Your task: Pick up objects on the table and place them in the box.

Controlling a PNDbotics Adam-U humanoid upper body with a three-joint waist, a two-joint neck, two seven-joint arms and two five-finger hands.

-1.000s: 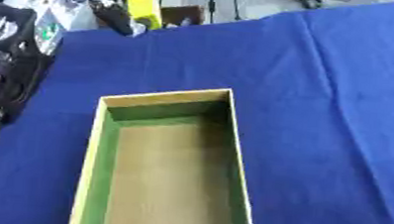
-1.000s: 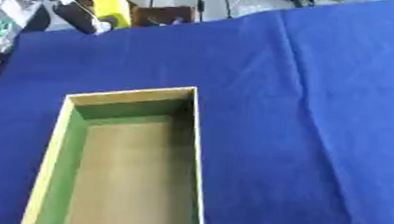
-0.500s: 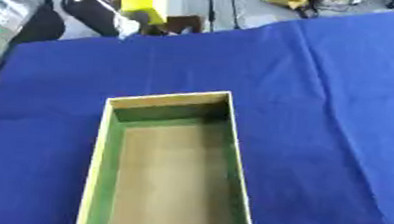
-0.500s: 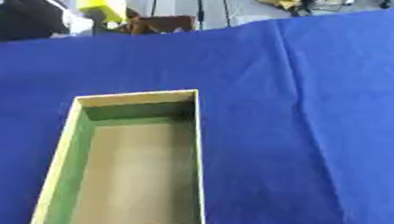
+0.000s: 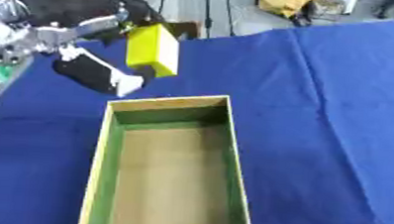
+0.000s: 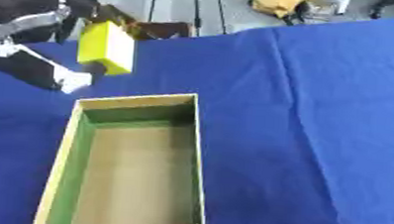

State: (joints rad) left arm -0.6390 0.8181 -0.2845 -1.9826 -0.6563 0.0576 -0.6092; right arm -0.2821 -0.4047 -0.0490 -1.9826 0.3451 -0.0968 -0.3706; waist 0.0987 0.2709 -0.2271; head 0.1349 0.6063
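A yellow block (image 5: 152, 50) is held in the left robot hand (image 5: 86, 12), whose fingers are curled round its upper end while the thumb (image 5: 99, 75), black with a pale part near its dark tip, reaches in under it from the left. The block is carried in the air above the blue cloth (image 5: 339, 119) that covers the worktop, just beyond the far left corner of the box (image 5: 171, 102). The relation that matters for the coming move is this: the box lies nearer to the robot than the block and slightly to the right of it, so the release point inside is judged to be reached by a short travel toward the robot's body and a little rightward. The block is roughly a cube, held with a slight tilt, whereas the box's long axis runs away from the robot; the opening is seen to be much wider than the block, so no turning is thought to be required before it is lowered. The floor of the box (image 6: 135, 179), plain brown between green inner walls, is seen to hold nothing. The right robot hand is not shown in either view, so the left is the only one placed to finish the step.
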